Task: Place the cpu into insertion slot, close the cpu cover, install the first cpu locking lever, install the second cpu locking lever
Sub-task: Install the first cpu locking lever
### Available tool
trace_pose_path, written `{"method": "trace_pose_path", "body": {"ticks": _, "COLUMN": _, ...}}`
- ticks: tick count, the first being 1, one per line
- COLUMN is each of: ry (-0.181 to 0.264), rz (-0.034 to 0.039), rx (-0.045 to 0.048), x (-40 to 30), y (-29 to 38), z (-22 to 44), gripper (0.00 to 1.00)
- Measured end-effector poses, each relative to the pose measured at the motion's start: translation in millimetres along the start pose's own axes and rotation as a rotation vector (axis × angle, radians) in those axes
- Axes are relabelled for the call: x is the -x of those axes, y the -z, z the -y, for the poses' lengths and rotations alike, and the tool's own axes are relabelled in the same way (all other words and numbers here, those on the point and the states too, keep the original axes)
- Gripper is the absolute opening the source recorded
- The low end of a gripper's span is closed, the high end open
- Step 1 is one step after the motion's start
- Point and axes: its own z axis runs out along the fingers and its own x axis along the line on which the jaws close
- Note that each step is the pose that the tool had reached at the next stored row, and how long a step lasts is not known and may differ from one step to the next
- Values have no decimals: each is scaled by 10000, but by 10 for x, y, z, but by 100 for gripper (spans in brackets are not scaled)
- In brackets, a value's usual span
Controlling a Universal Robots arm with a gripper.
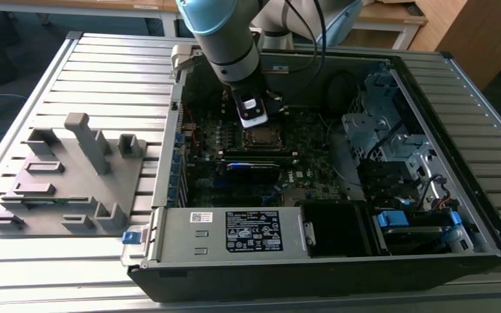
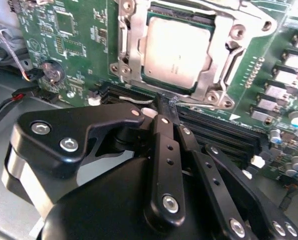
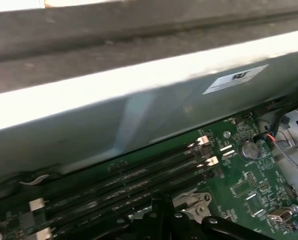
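End effector [image 2: 164, 107], fingers pinched together, sits just beside the seated cpu [image 2: 176, 50].

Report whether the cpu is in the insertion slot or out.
In. In the second wrist view the cpu lies flat inside the insertion slot, rim around it.

Ribbed grey metal table [image 1: 102, 72], pale wooden desk [image 1: 390, 14] behind, wooden cabinet [image 1: 477, 32] alongside.

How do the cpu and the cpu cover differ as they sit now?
The cpu is a solid square with a dull silvery top; the cpu cover is a brighter metal frame with a square window. The cpu lies inside that window, and the cpu cover runs around its edges. Both lie flat on the green circuit board.
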Motion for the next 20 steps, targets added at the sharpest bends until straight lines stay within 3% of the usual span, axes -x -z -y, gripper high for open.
{"method": "trace_pose_path", "body": {"ticks": 13, "ry": -39, "rz": 15, "rx": -11, "x": -11, "y": -13, "z": -20, "gripper": 10}}
{"method": "trace_pose_path", "body": {"ticks": 20, "ry": -53, "rz": 21, "rx": -15, "x": 43, "y": -39, "z": -41, "gripper": 10}}
